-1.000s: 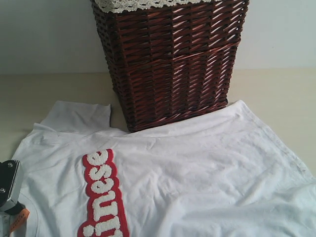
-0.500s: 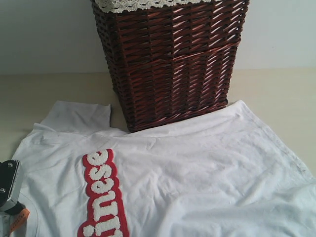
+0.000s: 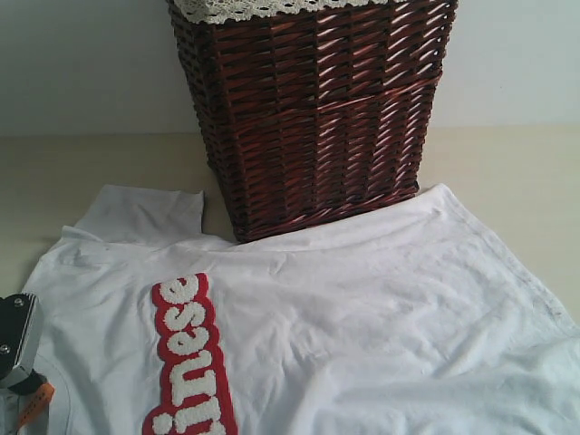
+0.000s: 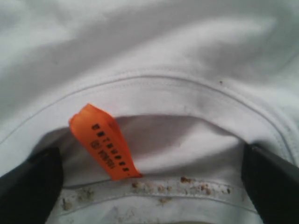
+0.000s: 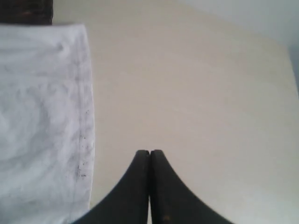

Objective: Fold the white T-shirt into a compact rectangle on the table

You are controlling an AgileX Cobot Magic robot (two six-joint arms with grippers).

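The white T-shirt (image 3: 362, 308) lies spread on the table (image 3: 507, 172), its red band of fuzzy white letters (image 3: 188, 358) at the lower left. My left gripper (image 4: 149, 154) is open, its two dark fingers (image 4: 32, 184) standing far apart on either side of the collar and the orange neck tag (image 4: 105, 140). In the exterior view the left gripper (image 3: 16, 340) shows at the lower left edge, next to the tag (image 3: 34, 403). My right gripper (image 5: 149, 153) is shut with nothing in it, over bare table beside the shirt's hem (image 5: 84, 116). It is out of the exterior view.
A dark red-brown wicker basket (image 3: 317, 109) with white lace trim stands at the back, touching the shirt's far edge. One sleeve (image 3: 145, 213) lies to its left. Bare table (image 5: 201, 93) stretches beyond the hem.
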